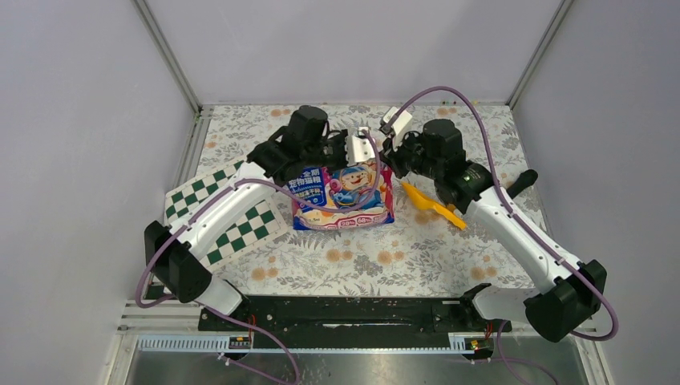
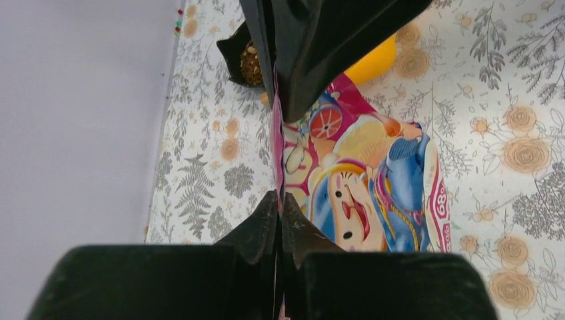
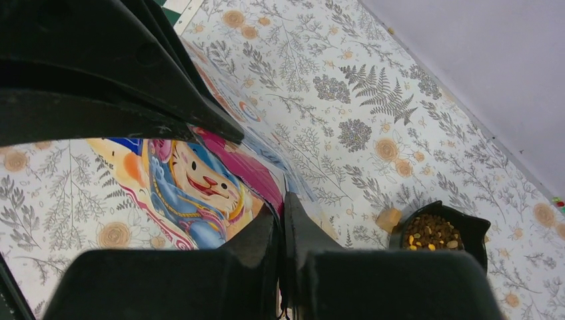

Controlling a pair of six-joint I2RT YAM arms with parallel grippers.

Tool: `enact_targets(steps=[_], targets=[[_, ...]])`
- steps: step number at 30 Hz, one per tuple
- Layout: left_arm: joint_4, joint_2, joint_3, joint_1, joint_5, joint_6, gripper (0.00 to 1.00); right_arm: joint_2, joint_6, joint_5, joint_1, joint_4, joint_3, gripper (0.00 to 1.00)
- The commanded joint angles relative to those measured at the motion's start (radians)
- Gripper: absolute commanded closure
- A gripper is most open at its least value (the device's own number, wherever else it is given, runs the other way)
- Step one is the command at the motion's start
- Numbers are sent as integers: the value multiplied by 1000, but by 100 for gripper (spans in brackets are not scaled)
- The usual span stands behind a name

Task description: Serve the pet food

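The glossy pink-blue-white cat bag (image 1: pixel 343 199) stands upright mid-table. My left gripper (image 1: pixel 355 149) is shut on the left part of its top edge; in the left wrist view (image 2: pixel 279 197) the pink edge runs between the closed fingers above the bag's printed face (image 2: pixel 360 180). My right gripper (image 1: pixel 390 157) is shut on the right part of the same edge, pinching it (image 3: pixel 280 208) above the cat print (image 3: pixel 193 180). Brown kibble (image 3: pixel 432 232) fills a small black bowl (image 3: pixel 474 230) to the right of the bag; the kibble also shows in the left wrist view (image 2: pixel 250 63).
An orange scoop (image 1: pixel 433 206) lies right of the bag, partly under the right arm. A green-white checkered board (image 1: pixel 232 216) lies at the left. A small tan cube (image 3: pixel 388 219) sits beside the bowl. Grey walls enclose the floral table.
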Motion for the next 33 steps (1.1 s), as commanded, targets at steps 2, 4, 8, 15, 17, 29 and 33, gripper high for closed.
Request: enact_targets(steps=[2,4,8,15,17,29,33], targets=[[-335,-141,-20,167,-333,53,100,-125,84,475,-71,89,-17,100],[-337,-157,-30,172,-355,53,100,-149,112,519,-71,92,-32,100],[-332,-174,-65,183,-451,40,100,-201,138,576,-71,138,-96,100],[-282,-266,-176,216,-537,73,100,-248,168,637,-71,151,-144,100],[-277,-292,-197,236,-547,72,100,-254,175,661,-71,156,-151,100],[-263,-400,-253,433,-617,127,100,-253,173,613,-71,160,-153,100],[-259,-439,-255,501,-614,140,100,-252,152,601,-71,144,-133,100]])
